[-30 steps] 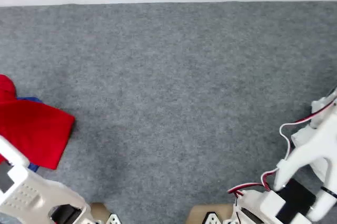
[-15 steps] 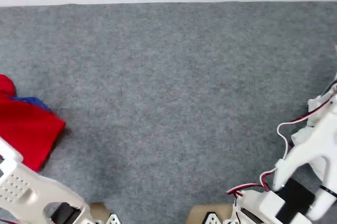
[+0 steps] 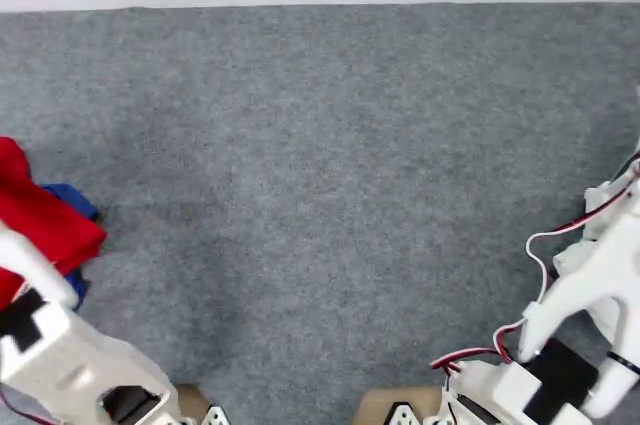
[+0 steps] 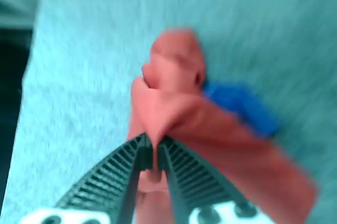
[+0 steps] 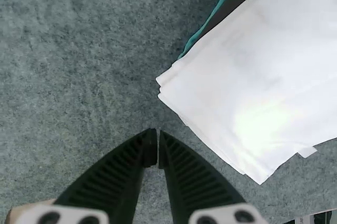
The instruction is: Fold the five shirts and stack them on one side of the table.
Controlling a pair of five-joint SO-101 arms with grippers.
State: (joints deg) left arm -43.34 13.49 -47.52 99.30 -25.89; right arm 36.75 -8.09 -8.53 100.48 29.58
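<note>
Presently, at the 9 o'clock edge of the grey mat [image 3: 340, 175], the left gripper [image 4: 152, 153] is pinching a bunched fold of the red shirt [image 3: 40, 220], jaws closed tight on the cloth; a blue shirt [image 3: 70, 197] is peeking out beneath it. At 4 o'clock the right gripper [image 5: 157, 150] is hovering closed and empty, just beside the folded white shirt [image 5: 253, 92].
</note>
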